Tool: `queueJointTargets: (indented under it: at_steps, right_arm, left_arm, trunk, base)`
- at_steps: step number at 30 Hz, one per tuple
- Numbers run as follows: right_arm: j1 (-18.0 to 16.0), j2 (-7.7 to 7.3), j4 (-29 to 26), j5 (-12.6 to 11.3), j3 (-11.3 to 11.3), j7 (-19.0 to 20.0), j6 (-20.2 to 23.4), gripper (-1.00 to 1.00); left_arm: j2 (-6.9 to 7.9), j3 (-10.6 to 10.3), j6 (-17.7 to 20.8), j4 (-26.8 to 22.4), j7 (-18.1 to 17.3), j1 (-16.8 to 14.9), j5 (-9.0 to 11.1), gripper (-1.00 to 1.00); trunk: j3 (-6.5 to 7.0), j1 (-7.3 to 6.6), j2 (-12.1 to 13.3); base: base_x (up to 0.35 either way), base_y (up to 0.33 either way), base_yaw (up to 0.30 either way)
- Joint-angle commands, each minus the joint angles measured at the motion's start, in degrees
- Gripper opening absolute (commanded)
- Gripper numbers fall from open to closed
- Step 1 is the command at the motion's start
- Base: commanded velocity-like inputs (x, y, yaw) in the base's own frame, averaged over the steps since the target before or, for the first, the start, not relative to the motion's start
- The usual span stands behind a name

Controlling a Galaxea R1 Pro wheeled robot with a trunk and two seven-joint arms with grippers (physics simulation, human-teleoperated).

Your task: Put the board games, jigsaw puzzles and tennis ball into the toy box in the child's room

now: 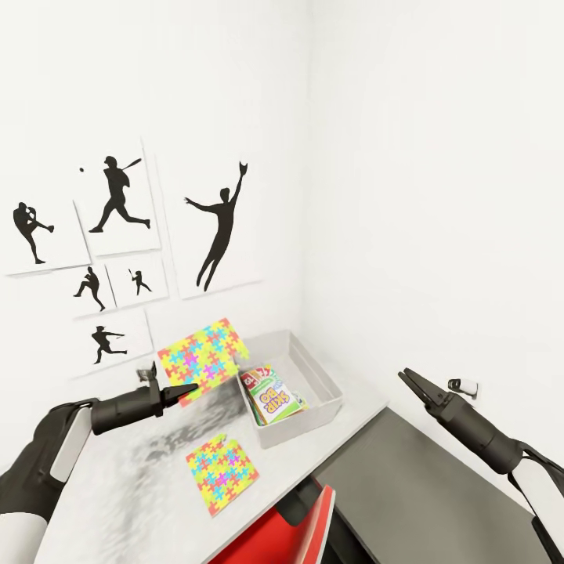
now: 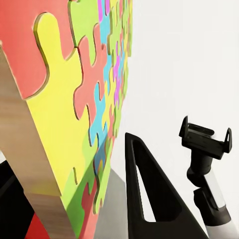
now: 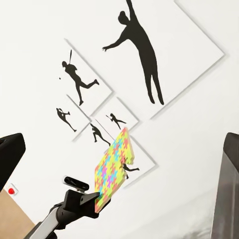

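Board games point(image 1: 274, 395) — partly hidden behind the toy box point(image 1: 313, 419) wall.

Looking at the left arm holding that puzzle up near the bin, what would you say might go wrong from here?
The left gripper pinches the raised jigsaw puzzle only at one corner, so the tilted sheet may slip or swing. The toy box already holds board games; the sheet could catch on its rim and hang out. The second jigsaw puzzle lies near the table's front edge, where a sweep could knock it off.

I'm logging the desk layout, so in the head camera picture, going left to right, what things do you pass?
Left gripper → held jigsaw puzzle → toy box with board games inside → right gripper.
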Motion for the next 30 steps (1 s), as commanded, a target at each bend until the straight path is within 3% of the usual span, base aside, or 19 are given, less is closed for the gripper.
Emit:
queueJointTargets:
  at_steps: [1, 5, 8, 10, 12, 16, 19, 21, 24, 27, 30]
  right_arm:
    - [-0.02, -0.04, 0.02, -0.4, -0.01, 0.0, 0.44, 1.0]
    - [-0.02, -0.02, 0.02, -0.4, -0.01, 0.0, 0.4, 1.0]
    - [-0.02, -0.04, 0.02, -0.4, -0.05, -0.01, 0.38, 1.0]
    - [-0.02, -0.14, 0.08, -0.44, -0.33, 0.0, 0.42, 1.0]
    - [-0.02, -0.16, 0.13, -0.46, -1.03, 0.0, 0.48, 1.0]
    - [-0.02, -0.18, 0.73, -0.52, -1.75, 0.0, 0.59, 1.0]
    - [-0.02, -0.24, 1.36, -0.56, -2.08, 0.0, 0.68, 1.0]
    - [-0.02, -0.26, 1.53, -0.55, -2.17, 0.19, 0.7, 1.0]
    - [-0.02, -0.27, 1.87, -0.5, -3.06, 1.56, 0.65, 1.0]
    - [-0.02, -0.27, 2.54, -0.49, -3.66, 2.35, 0.7, 1.0]
    - [-0.02, -0.27, 2.85, -0.48, -4.05, 2.92, 0.72, 1.0]
  left_arm:
    - [-0.04, -0.05, 0.23, 0.02, -0.18, -0.01, -0.08, -1.0]
    - [-0.67, -0.25, 0.23, 0.12, 1.07, -0.06, -0.45, -1.0]
    - [-2.79, -1.07, 0.22, 0.22, 4.95, -1.26, -0.62, -1.0]
    - [-5.91, -2.59, 0.23, 1.77, 12.21, -5.87, -0.62, -1.0]
    - [-8.05, -4.0, 0.23, 5.19, 18.35, -9.11, -0.5, -1.0]
    - [-10.45, -4.85, 0.22, 10.1, 24.91, -13.34, -0.34, -1.0]
    - [-13.28, -5.07, -0.14, 12.25, 30.17, -16.16, -0.43, -1.0]
    - [-16.24, -5.17, -0.78, 13.75, 35.93, -17.25, -0.52, -1.0]
    - [-20.09, -5.17, -3.04, 18.94, 47.78, -20.36, -0.47, -1.0]
    - [-21.55, -5.19, -6.6, 23.56, 52.09, -22.46, -0.45, -1.0]
    - [-22.76, -5.22, -9.14, 27.85, 53.67, -23.96, -0.66, -1.0]
  trunk:
    - [-0.02, 0.02, -0.04]
    - [-0.02, 0.02, -0.04]
    - [-0.02, 0.02, -0.04]
    - [-0.02, 0.02, -0.04]
    - [-0.02, 0.02, -0.04]
    - [-0.02, 0.02, -0.04]
    - [-0.02, 0.02, -0.04]
    - [-0.02, 0.02, -0.04]
    - [-0.02, 0.02, -0.04]
    - [-0.02, 0.02, -0.04]
    - [-0.02, 0.02, -0.04]
  base:
    - [0.0, 0.0, 0.0]
    - [0.0, 0.0, 0.0]
    - [0.0, 0.0, 0.0]
    - [0.0, 0.0, 0.0]
    - [0.0, 0.0, 0.0]
    - [0.0, 0.0, 0.0]
    - [0.0, 0.0, 0.0]
    - [0.0, 0.0, 0.0]
    - [0.0, 0.0, 0.0]
    - [0.0, 0.0, 0.0]
    - [0.0, 0.0, 0.0]
